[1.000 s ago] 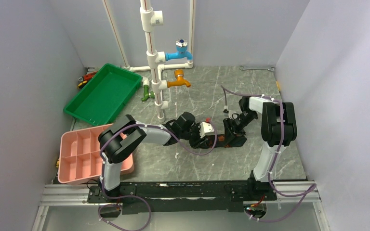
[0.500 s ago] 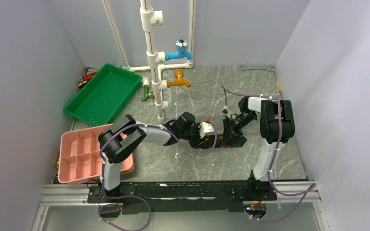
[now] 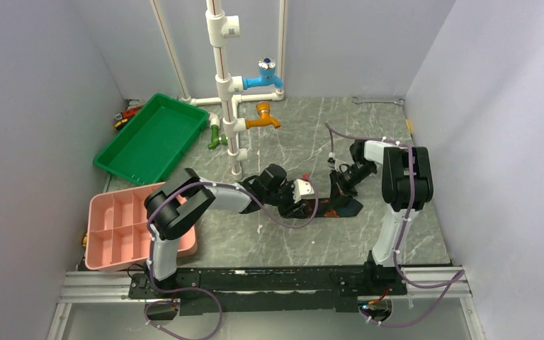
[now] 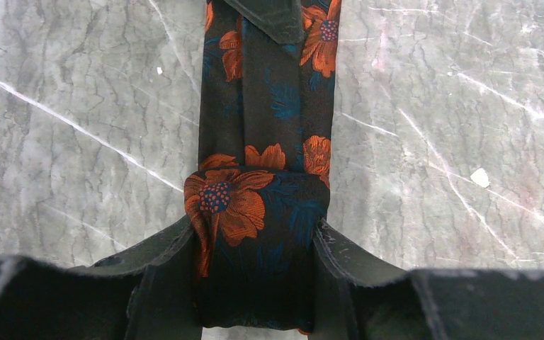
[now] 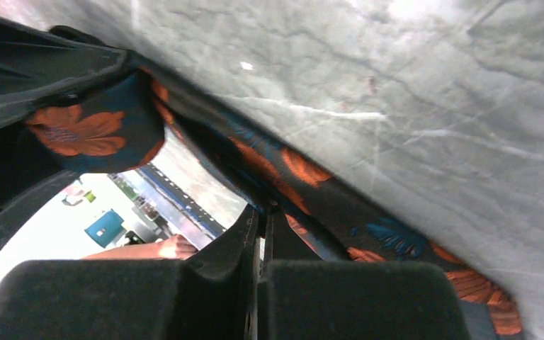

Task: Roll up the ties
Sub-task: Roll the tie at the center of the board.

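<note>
The black tie with orange flowers [image 3: 348, 207] lies on the grey marble table between my two grippers. My left gripper [image 4: 257, 273] is shut on the rolled end of the tie [image 4: 255, 212], one finger on each side of the roll. The flat tie [image 4: 265, 99] stretches away from the roll. My right gripper [image 5: 261, 212] is shut, its fingertips pinching the tie [image 5: 304, 177] along its middle fold. It shows as a dark tip at the top of the left wrist view [image 4: 273, 15]. In the top view the left gripper [image 3: 314, 207] and the right gripper [image 3: 338, 195] are close together.
A white pipe stand with blue and orange taps [image 3: 235, 120] rises behind the left arm. A green tray [image 3: 152, 138] is at the back left and a pink compartment box [image 3: 124, 227] at the near left. A wrench [image 3: 377, 100] lies by the back wall.
The right wrist has shifted slightly back and to the left over the tie. The tie's right end now shows as a point. The left gripper has held still.
</note>
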Motion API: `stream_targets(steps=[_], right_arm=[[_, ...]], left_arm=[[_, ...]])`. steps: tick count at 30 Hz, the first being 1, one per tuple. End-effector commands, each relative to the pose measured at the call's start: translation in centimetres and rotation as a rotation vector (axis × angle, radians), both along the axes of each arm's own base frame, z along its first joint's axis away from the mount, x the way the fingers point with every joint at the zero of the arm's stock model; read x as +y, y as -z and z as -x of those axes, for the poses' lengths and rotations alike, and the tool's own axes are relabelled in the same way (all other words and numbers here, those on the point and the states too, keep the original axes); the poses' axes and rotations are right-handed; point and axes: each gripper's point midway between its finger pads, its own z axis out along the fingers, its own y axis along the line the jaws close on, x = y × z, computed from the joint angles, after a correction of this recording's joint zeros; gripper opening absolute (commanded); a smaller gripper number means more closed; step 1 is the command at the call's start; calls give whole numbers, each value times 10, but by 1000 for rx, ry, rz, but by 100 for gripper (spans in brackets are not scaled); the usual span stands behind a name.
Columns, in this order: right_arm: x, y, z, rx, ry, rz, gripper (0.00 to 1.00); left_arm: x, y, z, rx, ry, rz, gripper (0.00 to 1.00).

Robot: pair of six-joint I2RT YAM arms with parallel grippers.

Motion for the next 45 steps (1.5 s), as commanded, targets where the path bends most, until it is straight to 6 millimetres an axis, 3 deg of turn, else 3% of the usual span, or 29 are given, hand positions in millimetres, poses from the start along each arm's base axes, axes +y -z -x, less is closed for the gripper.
stream_targets(steps=[1, 7, 11, 14, 21, 24, 26, 30, 33, 37, 41, 45], right_arm=[[-27, 34, 8, -1, -54, 150, 0], [-46, 56, -4, -17, -76, 268, 0], [-52, 58, -20, -44, -83, 306, 0], [-54, 61, -35, -83, -102, 324, 0], [-41, 65, -71, -160, -168, 314, 0], [-35, 62, -77, -179, -208, 284, 0], [-33, 56, -73, -177, -226, 258, 0], [-32, 23, -63, -222, -201, 195, 40], [-25, -15, -67, -256, -148, 108, 52], [8, -66, -62, -271, -42, -93, 73], [44, -80, -50, -197, 64, -268, 69], [73, -63, -43, -145, 86, -329, 61]], left_arm=[[25, 22, 3, 63, -10, -105, 10], [-1, -45, -8, 23, 22, 44, 11], [-1, -60, -3, -29, 64, 84, 12], [12, -40, -1, -67, 73, 25, 13], [54, 43, 6, 23, -7, -220, 12], [63, 62, 12, 59, -14, -271, 12], [66, 66, 12, 60, -18, -284, 13], [70, 70, 11, 61, -27, -314, 13], [70, 71, 10, 63, -31, -323, 14], [67, 72, 12, 65, -23, -323, 17], [66, 75, 13, 65, -18, -336, 20], [66, 76, 16, 69, -12, -339, 22]])
